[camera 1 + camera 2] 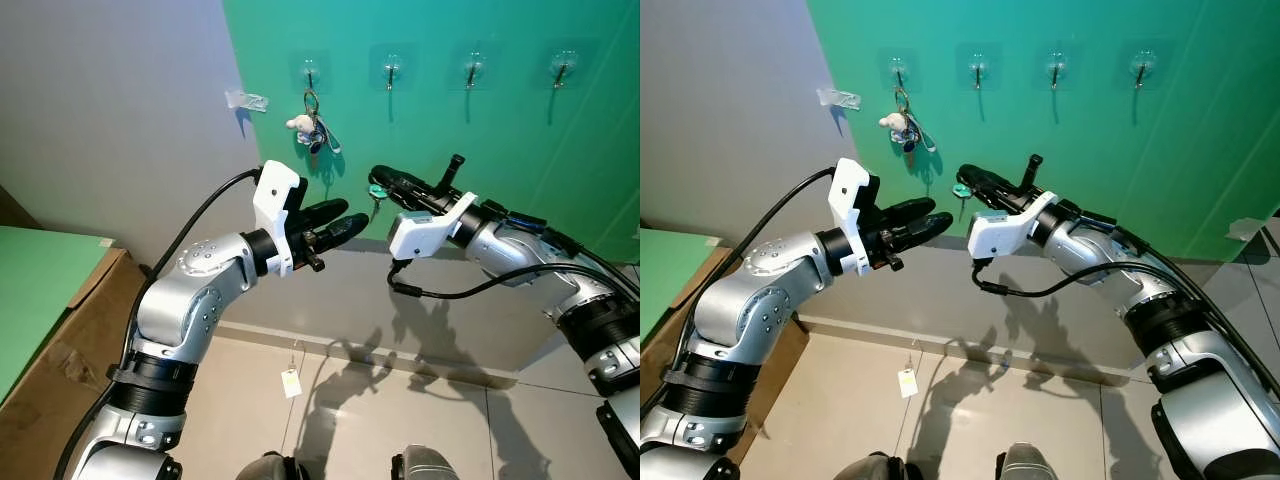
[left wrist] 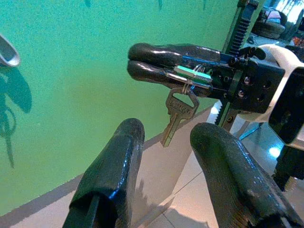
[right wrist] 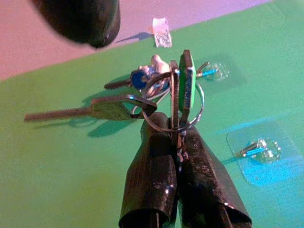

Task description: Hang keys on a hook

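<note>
1. Left eye view: four clear hooks sit in a row on the green wall [image 1: 500, 150]. The leftmost hook [image 1: 310, 72] already carries a key bunch with a small white charm [image 1: 312, 125]; the second hook [image 1: 392, 70], third hook [image 1: 472, 71] and fourth hook [image 1: 562, 68] are bare. The right gripper [image 1: 378, 178] reaches toward the wall below the second hook, fingers pressed together on the keys [image 1: 375, 193], whose green tag hangs just under the tips. The left gripper [image 1: 345, 222] points at it from near by.
2. Right eye view: the same scene; a white tag [image 1: 907, 381] lies on the tiled floor [image 1: 1040, 400] below the arms.
3. Left wrist view: the left gripper's fingers [image 2: 114, 175] are spread and hold nothing. Beyond them the right gripper pinches the ring and green tag, a brass key dangling down.
4. Right wrist view: the closed fingers [image 3: 152, 175] clamp the key ring, the green tag upright, one key jutting sideways.
</note>
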You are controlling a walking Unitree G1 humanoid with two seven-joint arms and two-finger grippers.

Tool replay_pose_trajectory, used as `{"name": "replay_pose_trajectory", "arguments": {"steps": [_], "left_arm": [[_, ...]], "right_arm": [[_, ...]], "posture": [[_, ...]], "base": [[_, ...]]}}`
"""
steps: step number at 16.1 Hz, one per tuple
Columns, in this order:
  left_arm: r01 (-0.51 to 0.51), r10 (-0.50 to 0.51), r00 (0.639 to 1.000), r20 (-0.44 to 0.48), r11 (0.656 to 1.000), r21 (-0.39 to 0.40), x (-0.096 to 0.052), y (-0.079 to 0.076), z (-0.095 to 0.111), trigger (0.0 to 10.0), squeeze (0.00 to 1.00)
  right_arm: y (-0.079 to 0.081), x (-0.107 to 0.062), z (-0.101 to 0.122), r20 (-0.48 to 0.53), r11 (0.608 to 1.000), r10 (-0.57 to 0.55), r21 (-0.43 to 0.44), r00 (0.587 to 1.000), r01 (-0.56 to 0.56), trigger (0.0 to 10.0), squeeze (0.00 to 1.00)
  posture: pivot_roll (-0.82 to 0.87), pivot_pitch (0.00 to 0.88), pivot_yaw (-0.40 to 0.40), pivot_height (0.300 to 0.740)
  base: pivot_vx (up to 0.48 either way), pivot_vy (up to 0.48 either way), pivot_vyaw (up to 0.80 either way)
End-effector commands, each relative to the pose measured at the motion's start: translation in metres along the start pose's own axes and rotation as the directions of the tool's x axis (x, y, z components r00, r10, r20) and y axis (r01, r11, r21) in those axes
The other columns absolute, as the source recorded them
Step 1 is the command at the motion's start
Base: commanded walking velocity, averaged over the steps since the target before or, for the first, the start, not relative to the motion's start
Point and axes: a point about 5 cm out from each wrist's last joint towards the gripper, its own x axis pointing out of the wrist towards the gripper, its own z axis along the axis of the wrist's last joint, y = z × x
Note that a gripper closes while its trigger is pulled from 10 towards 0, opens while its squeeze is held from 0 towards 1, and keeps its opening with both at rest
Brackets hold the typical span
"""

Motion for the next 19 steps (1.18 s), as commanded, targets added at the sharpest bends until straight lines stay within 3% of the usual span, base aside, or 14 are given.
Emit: {"name": "replay_pose_trajectory", "arguments": {"steps": [1,8,19], "left_arm": [[0.007,-0.007,1.000,-0.011,1.000,0.010,0.000,-0.001,0.000,10.0,0.00],[0.007,-0.007,1.000,0.001,1.000,0.013,0.003,0.000,0.003,10.0,0.00],[0.007,-0.008,1.000,0.014,0.999,0.035,0.005,0.000,0.006,10.0,0.00]], "right_arm": [[-0.017,0.008,0.006,0.043,0.999,-0.052,-0.008,0.998,0.052,0.0,0.00],[-0.020,0.014,0.018,0.092,0.997,-0.072,0.021,0.993,0.071,0.0,0.00],[-0.007,0.010,0.033,0.135,0.998,-0.031,0.065,0.990,0.022,0.0,0.00]], "posture": [[-0.25,0.042,0.128,0.717],[-0.25,0.042,0.128,0.717],[-0.26,0.047,0.129,0.717]], "base": [[0.000,0.000,0.00],[0.000,0.000,0.00],[0.000,0.000,0.00]]}}
